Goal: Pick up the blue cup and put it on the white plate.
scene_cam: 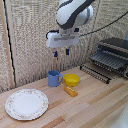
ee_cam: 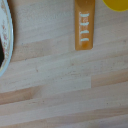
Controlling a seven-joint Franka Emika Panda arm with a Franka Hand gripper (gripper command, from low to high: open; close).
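- The table [scene_cam: 100, 102] is pale wood, laid in long planks with visible seams and grain; the wrist view shows the same boards close up.
- Behind it hangs a woven, straw-coloured screen [scene_cam: 30, 35], with a wooden post [scene_cam: 6, 45] at the exterior view's left.
- A dark toaster oven [scene_cam: 111, 56] sits at the table's far corner on the exterior view's right, its door lowered.
- The gripper [scene_cam: 61, 52] hangs high over the table, well above the cup [scene_cam: 54, 78], fingers pointing down. They stand wide apart and hold nothing.
- The cup is blue and upright on the table near the back edge, handle turned toward the bowl [scene_cam: 71, 79].
- The bowl is yellow and sits just beside the cup, on the exterior view's right of it.
- An orange toy bread loaf lies flat in front of the bowl; in the wrist view it shows a row of short white stripes.
- The plate [scene_cam: 26, 104] is white with a faint patterned rim, lying toward the front at the exterior view's left, apart from the cup, nothing on it.
- A cable [scene_cam: 107, 24] runs from the arm [scene_cam: 74, 14] toward the upper right of the exterior view.
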